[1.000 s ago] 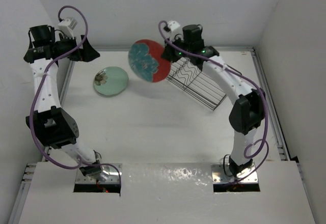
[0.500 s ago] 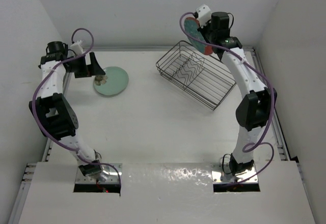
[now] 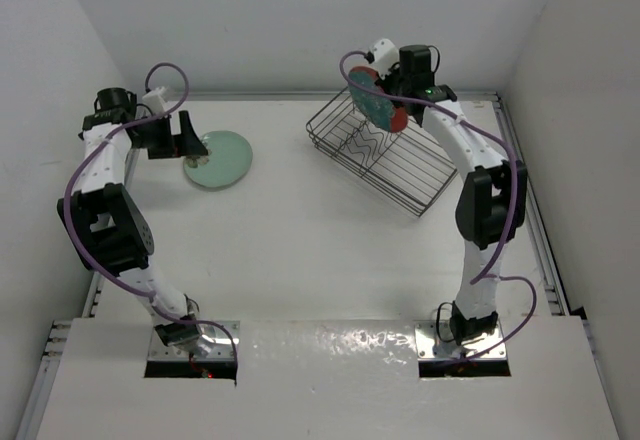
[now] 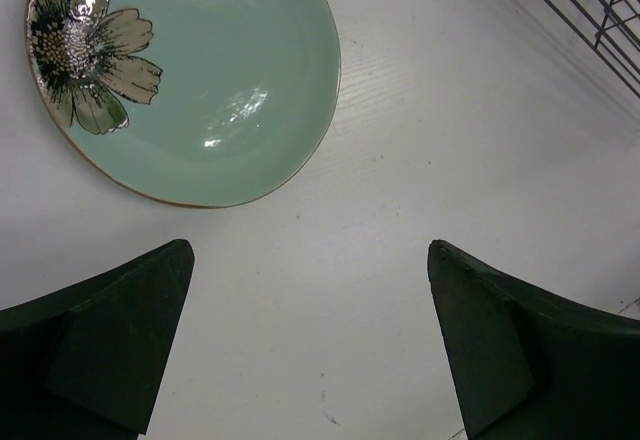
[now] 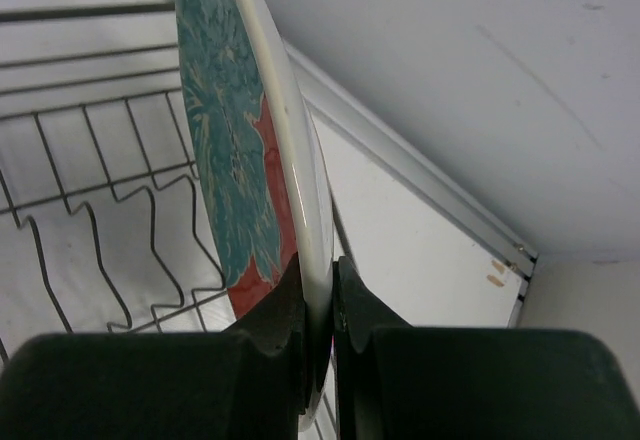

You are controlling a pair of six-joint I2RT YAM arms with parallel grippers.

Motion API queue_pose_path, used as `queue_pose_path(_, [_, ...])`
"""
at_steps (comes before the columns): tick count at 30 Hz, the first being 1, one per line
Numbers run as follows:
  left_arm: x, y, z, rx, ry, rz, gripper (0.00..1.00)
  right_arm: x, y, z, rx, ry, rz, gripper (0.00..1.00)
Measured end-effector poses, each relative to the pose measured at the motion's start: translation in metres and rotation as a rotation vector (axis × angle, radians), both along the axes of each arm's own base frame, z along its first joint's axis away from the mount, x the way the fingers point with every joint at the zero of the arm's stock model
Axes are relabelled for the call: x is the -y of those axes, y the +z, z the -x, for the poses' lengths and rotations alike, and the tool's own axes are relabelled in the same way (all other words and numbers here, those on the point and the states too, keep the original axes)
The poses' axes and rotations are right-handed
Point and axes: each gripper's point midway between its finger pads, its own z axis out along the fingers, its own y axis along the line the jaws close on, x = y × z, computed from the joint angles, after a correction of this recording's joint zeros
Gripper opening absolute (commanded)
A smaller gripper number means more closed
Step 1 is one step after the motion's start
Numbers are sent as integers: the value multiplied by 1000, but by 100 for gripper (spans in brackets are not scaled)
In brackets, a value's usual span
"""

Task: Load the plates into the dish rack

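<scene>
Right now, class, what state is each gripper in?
Left gripper: open, empty, near the mint green plate.
Right gripper: shut on the red-rimmed plate, at the dish rack.

No legible text, label, brand, number or sign: I can read none from my station in the overhead view or in either wrist view.

You see your right gripper [image 3: 393, 88] holding the red-rimmed plate [image 3: 374, 101] tilted on edge over the far left end of the dish rack [image 3: 420, 176], at the far right of the table [image 3: 300, 240]. Your left gripper [image 3: 186, 134] hovers at the left edge of the mint green plate [image 3: 222, 158], which lies flat at far left.
</scene>
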Motion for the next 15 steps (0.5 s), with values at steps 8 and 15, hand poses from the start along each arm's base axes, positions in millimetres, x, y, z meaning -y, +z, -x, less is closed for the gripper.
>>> queue_pose_path(8, [1, -7, 4, -15, -4, 0, 100, -2, -40, 9, -82, 40, 19, 0])
queue_pose_path(15, [0, -14, 5, -22, -2, -3, 100, 6, -55, 10, -106, 16, -32, 0])
